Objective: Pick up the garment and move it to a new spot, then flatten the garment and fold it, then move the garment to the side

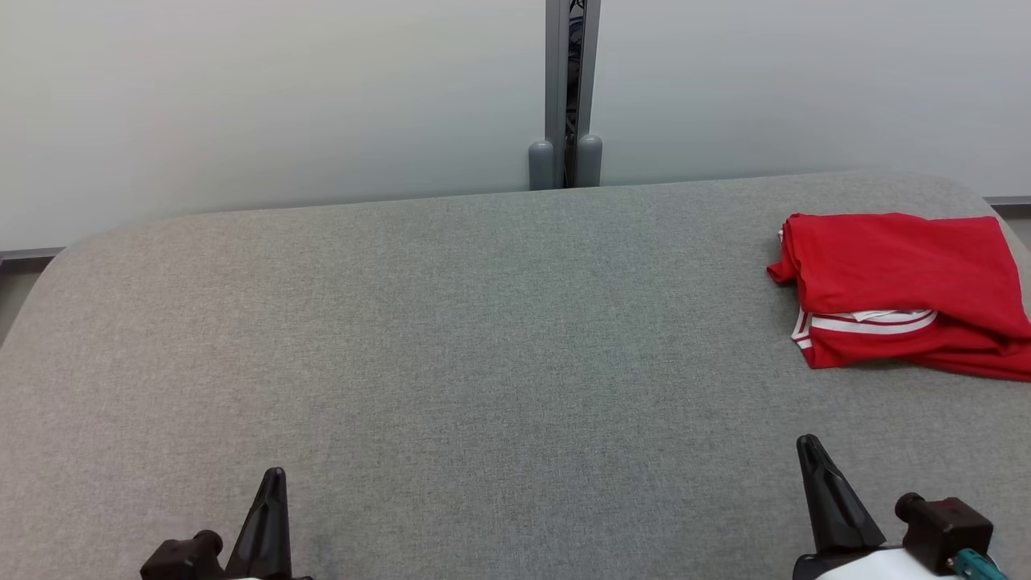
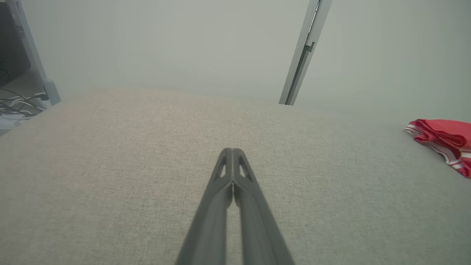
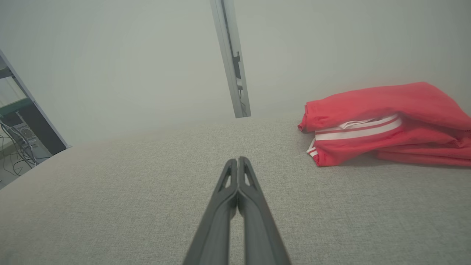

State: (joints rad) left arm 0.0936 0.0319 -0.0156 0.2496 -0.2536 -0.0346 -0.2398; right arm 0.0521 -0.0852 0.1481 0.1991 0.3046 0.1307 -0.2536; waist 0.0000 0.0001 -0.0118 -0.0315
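The garment (image 1: 902, 286) is red with white stripes and lies folded at the far right of the grey fabric table (image 1: 483, 338); it reaches past the head view's right edge. It also lies ahead and to the right in the right wrist view (image 3: 386, 121) and at the right edge of the left wrist view (image 2: 443, 141). My left gripper (image 1: 274, 479) is shut and empty above the table's near left, its tips together (image 2: 232, 151). My right gripper (image 1: 808, 447) is shut and empty at the near right, its tips (image 3: 238, 160) short of the garment.
A pale wall panel with a grey vertical post (image 1: 565, 89) stands behind the table. Cables (image 2: 18, 105) and a rack lie beyond the table's left end. Bare grey table top stretches across the middle and left.
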